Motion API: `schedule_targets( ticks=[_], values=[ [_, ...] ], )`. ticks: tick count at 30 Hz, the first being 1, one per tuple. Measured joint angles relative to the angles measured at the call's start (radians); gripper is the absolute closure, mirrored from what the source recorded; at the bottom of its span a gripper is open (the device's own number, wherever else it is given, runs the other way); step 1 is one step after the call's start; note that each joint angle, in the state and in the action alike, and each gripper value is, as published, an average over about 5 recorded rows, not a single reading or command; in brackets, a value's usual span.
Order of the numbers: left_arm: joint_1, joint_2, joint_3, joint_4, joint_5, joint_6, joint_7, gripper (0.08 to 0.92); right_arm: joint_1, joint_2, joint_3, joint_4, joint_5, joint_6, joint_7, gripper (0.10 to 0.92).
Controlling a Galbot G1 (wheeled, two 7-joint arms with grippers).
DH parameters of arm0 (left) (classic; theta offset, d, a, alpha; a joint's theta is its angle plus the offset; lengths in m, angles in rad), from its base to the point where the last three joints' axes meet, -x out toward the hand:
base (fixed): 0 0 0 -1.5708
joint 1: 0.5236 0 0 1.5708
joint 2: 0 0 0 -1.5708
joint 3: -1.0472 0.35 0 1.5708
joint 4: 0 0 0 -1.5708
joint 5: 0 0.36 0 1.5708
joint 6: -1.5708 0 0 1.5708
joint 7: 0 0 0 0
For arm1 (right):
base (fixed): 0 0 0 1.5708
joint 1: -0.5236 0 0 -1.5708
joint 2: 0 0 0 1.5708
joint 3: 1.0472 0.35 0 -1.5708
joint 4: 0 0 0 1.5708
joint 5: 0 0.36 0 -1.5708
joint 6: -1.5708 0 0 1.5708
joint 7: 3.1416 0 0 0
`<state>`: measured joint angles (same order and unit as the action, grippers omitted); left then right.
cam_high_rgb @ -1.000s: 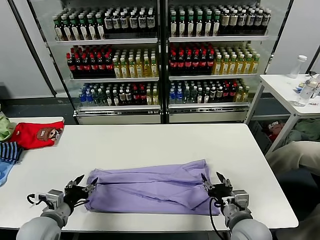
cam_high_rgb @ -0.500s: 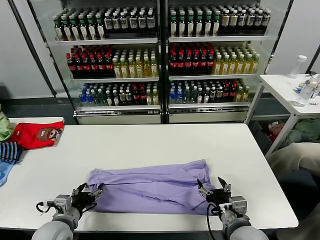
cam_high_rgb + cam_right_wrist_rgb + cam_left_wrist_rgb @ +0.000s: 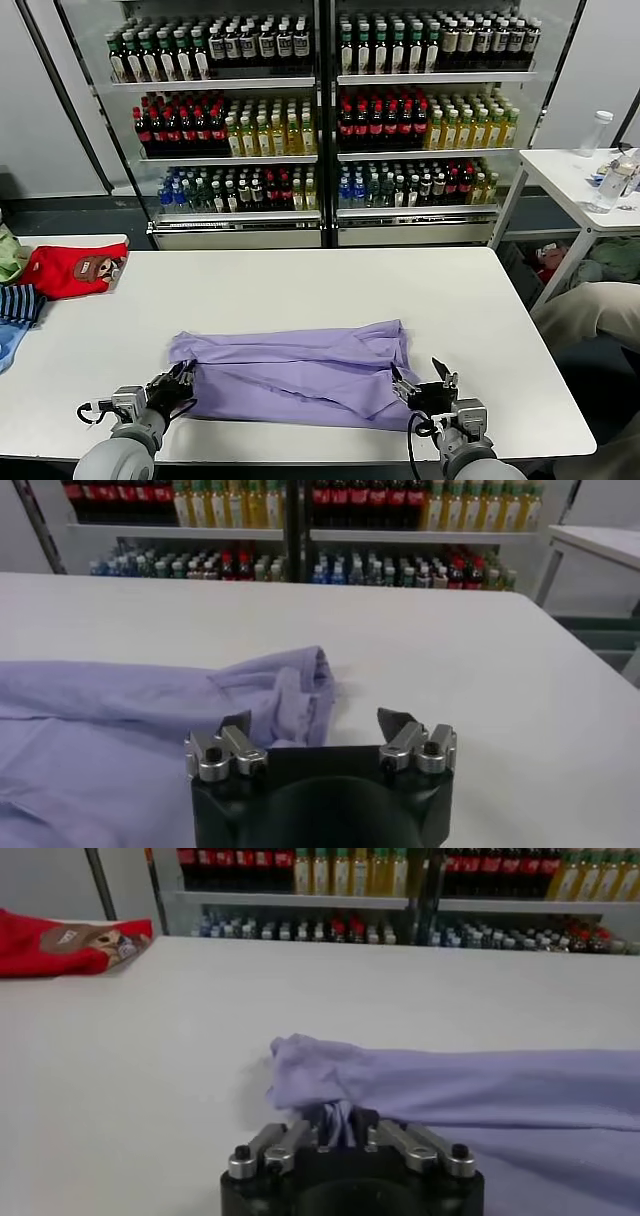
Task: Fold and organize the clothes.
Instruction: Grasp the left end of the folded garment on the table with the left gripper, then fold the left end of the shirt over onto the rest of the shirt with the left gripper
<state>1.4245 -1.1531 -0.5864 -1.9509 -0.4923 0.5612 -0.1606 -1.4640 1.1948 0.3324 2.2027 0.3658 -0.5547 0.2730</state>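
Bright, even overhead light; soft faint shadows on table (image 3: 300,290); wrist views slightly soft.

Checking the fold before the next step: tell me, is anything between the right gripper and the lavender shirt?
Nothing visible: the right gripper is open at the lavender T-shirt's near right corner. The left gripper is shut on its left end.

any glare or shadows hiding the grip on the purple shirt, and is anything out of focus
Head view: even light, no glare on the table. Left wrist view: the left gripper is shut on the purple shirt, soft shadow beside the fold, shelves blurred. Right wrist view: the right gripper is open, bottles behind slightly soft.
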Motion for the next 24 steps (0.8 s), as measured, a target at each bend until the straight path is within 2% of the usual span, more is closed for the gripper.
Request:
schedule_targets(
  ticks=[2, 5, 16, 20, 24],
  values=[
    [0.007, 0.003, -0.014, -0.010, 0.025, -0.003, -0.003, 0.843, 0.001, 0.001, 0.000, 0.001, -0.002, 0.000, 0.000, 0.203],
    [0.021, 0.015, -0.051, -0.029, 0.068, -0.010, -0.005, 0.881, 0.003, 0.005, -0.002, -0.001, -0.004, 0.001, 0.000, 0.203],
    [0.062, 0.072, -0.253, -0.087, 0.194, -0.030, 0.011, 0.883, -0.003, 0.013, 0.004, 0.000, -0.014, 0.003, -0.001, 0.203],
    [0.069, 0.064, -0.254, -0.140, 0.223, -0.023, 0.016, 0.883, -0.010, 0.013, 0.014, 0.006, -0.015, 0.003, 0.000, 0.203],
    [0.070, 0.036, -0.183, -0.204, 0.245, -0.013, 0.018, 0.883, -0.008, 0.012, 0.017, 0.011, -0.017, 0.002, 0.002, 0.203]
  ],
)
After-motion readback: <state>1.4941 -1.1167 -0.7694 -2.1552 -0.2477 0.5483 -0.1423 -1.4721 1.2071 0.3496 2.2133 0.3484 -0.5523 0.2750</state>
